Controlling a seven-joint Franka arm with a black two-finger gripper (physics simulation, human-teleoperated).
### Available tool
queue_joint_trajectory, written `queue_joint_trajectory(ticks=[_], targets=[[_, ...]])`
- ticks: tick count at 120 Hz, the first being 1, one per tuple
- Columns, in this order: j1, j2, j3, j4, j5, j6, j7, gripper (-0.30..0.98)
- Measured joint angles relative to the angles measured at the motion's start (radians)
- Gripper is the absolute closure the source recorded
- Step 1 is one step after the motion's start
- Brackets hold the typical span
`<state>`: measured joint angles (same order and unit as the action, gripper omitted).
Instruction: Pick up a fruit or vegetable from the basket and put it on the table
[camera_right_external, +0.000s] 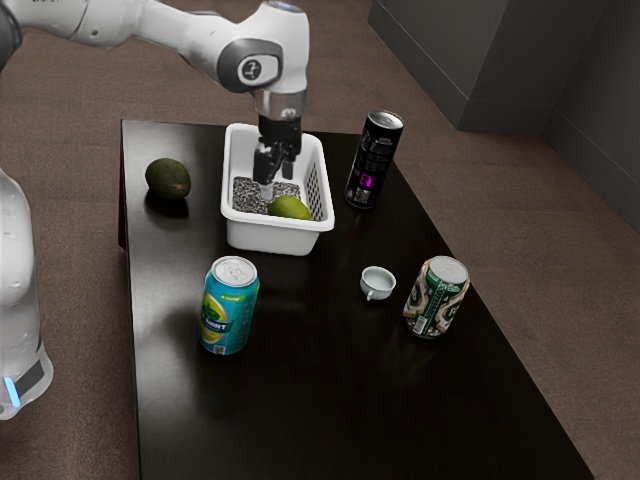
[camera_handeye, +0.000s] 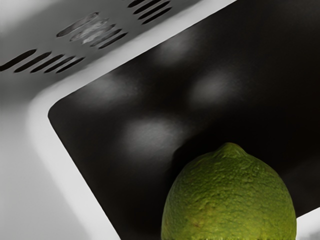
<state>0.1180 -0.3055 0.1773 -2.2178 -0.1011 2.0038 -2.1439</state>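
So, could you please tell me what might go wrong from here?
The lime lies close to the basket's wall, so my open fingers might bump the rim. Being round, it could roll away if pinched off-center. The tall black can stands beside the basket and might get knocked over.

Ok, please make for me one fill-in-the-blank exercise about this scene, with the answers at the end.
1. The green fruit lies inside the white ____.
2. Between the blue can and the green-and-tan can stands a small white ____.
3. The tall can beside the basket has the colour ____.
4. The fingers stand apart, so the hand is ____.

Missing words: basket; cup; black; open.
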Motion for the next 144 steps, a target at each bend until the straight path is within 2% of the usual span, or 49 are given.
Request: queue_joint_trajectory(ticks=[50, 144], targets=[[0.043, 0.019, -0.008, -0.007, 0.004, 0.018, 0.077, 0.00], [0.029, 0.136, -0.013, 0.002, 0.006, 0.143, 0.202, 0.00]])
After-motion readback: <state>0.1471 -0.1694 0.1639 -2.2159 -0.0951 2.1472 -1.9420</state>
